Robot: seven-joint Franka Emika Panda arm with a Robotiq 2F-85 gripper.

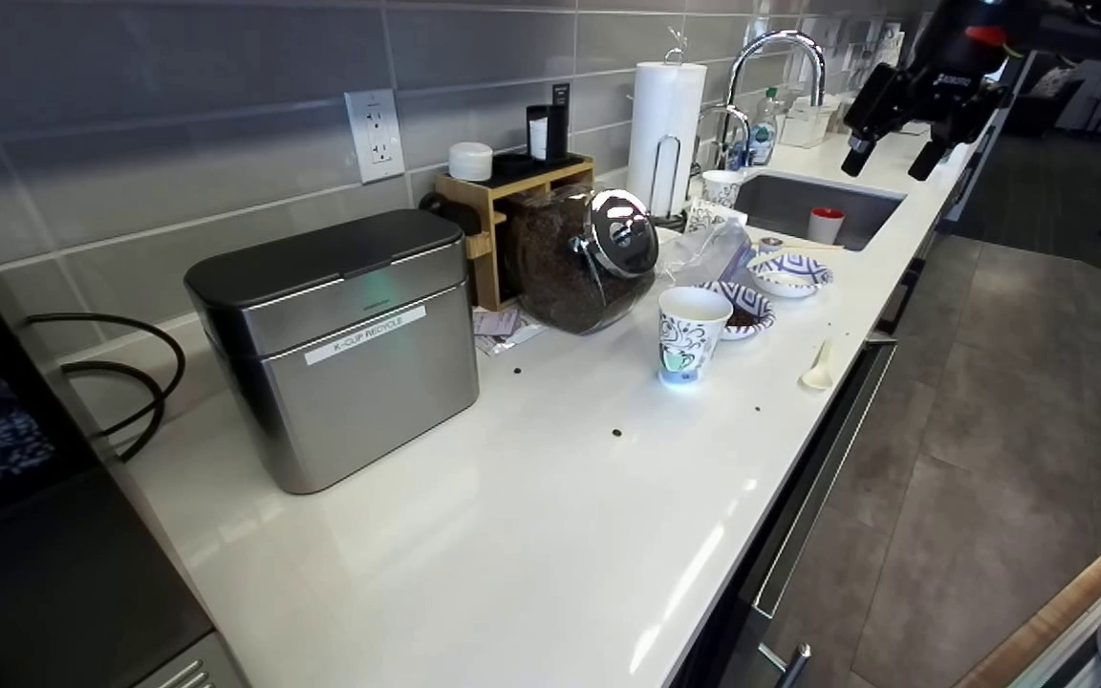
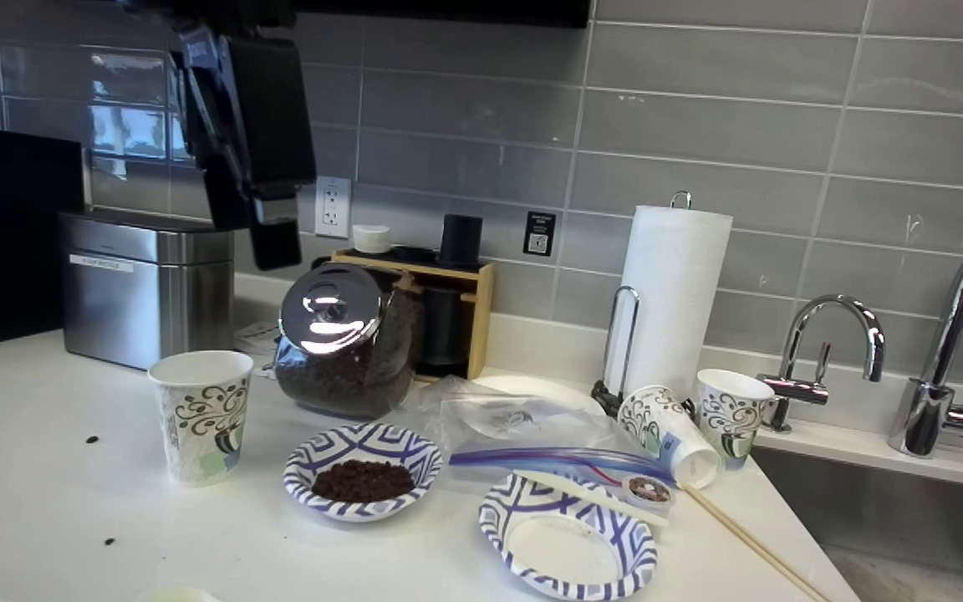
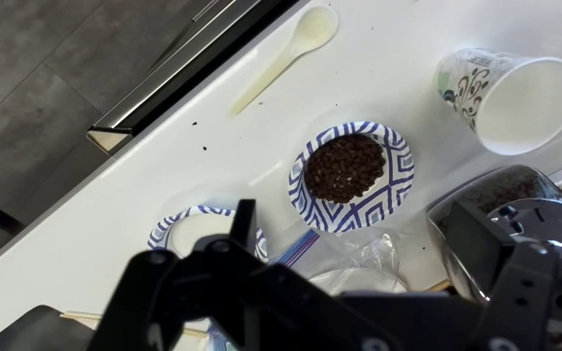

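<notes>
My gripper (image 1: 890, 164) hangs above the counter, its jaws wide apart with nothing between them. In the wrist view its fingers (image 3: 246, 219) frame a blue-and-white patterned paper bowl (image 3: 400, 170) lying below, which holds brown coffee beans (image 3: 344, 168). A second patterned bowl (image 2: 561, 548) has a pale utensil (image 2: 590, 495) across its rim. Upright beside the bean bowl stands a white paper cup (image 2: 201, 418) with a brown swirl print. Close to the counter edge lies a cream plastic spoon (image 3: 286, 56). A clear jar of beans (image 2: 339, 380) with a shiny lid leans on its side.
A steel recycle bin (image 1: 378, 354) and wooden shelf (image 2: 481, 322) stand along the wall. A zip bag (image 2: 515, 418), tipped cup (image 2: 665, 431), another upright cup (image 2: 732, 410), chopsticks (image 2: 753, 539) and paper towel roll (image 2: 674, 293) are near the sink (image 1: 780, 196). Stray beans dot the counter.
</notes>
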